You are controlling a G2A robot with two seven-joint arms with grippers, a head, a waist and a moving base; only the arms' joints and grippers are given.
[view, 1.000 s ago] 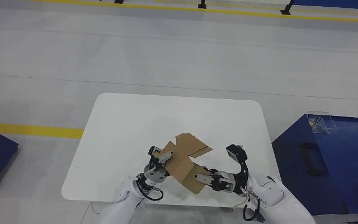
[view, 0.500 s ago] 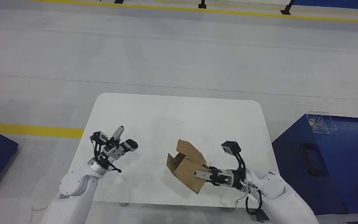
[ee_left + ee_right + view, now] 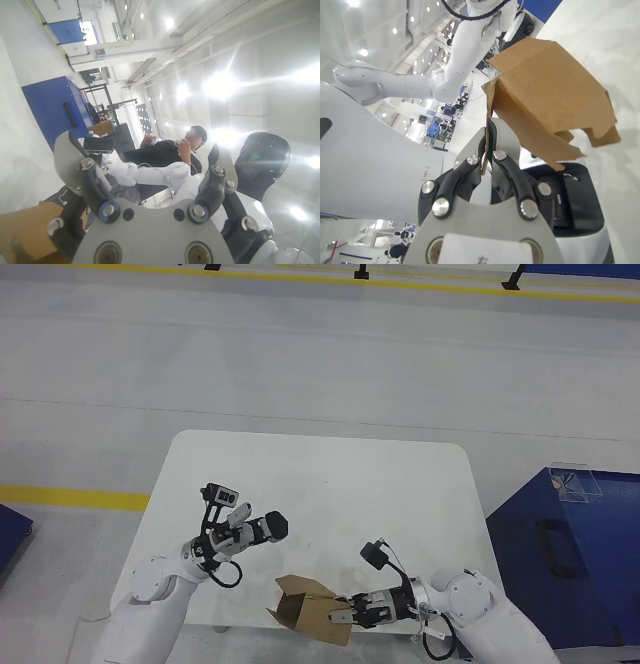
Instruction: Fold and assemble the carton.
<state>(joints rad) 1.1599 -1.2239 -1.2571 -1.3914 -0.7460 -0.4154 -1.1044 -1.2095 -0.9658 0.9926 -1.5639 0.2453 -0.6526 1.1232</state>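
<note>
At six o'clock on the desk [image 3: 300, 464], right by its near rim, the carton [image 3: 308, 610] sits half-formed, with its open mouth turned toward nine o'clock and its end flaps not yet folded. The right pincer [image 3: 487, 140] is clamped on one thin cardboard edge at the carton's three o'clock side. The left pincer [image 3: 140, 142] is spread wide and empty, raised well apart at about ten o'clock from the carton. The hold looks weak to me. A single pinched edge can let the carton swing or bend at the crease, or let it slide free. So close to the rim, a slip could drop the carton off the desk before the left pincer can support it.
</note>
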